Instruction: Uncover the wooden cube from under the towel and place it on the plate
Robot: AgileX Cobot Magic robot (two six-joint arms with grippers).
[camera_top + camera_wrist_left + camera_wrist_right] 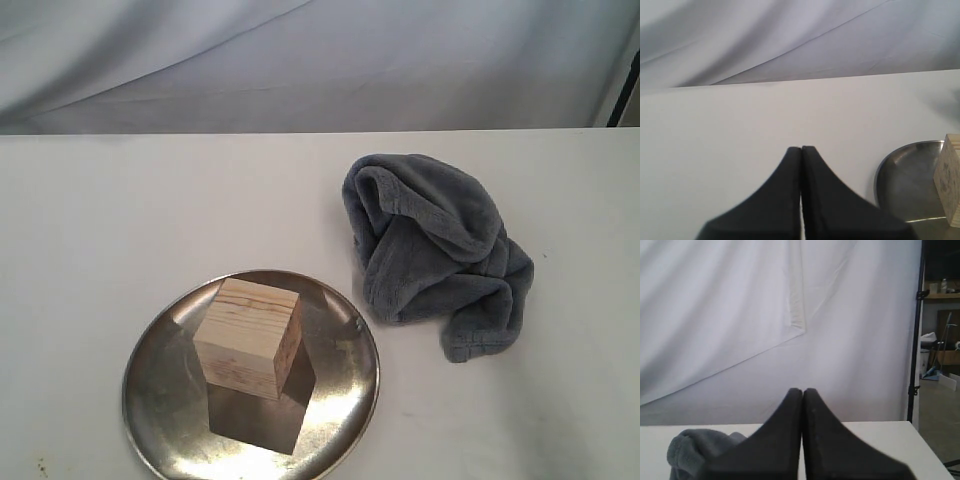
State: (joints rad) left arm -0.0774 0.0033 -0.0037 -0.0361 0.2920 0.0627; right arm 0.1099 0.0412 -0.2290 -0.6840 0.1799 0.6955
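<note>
The wooden cube (248, 337) stands uncovered on the steel plate (160, 400) at the front left of the table. To its right the blue-grey towel (435, 250) lies crumpled in a heap on the table, apart from the plate. Neither arm shows in the exterior view. My left gripper (801, 148) is shut with nothing in it, above bare table; the plate (905, 180) and an edge of the cube (951, 180) sit off to one side. My right gripper (802, 390) is also shut and empty, with part of the towel (687, 452) beside it.
A white table (120, 220) carries everything, with a draped white cloth backdrop (320, 60) behind it. A dark stand pole (915, 340) and shelving are visible past the table's end in the right wrist view.
</note>
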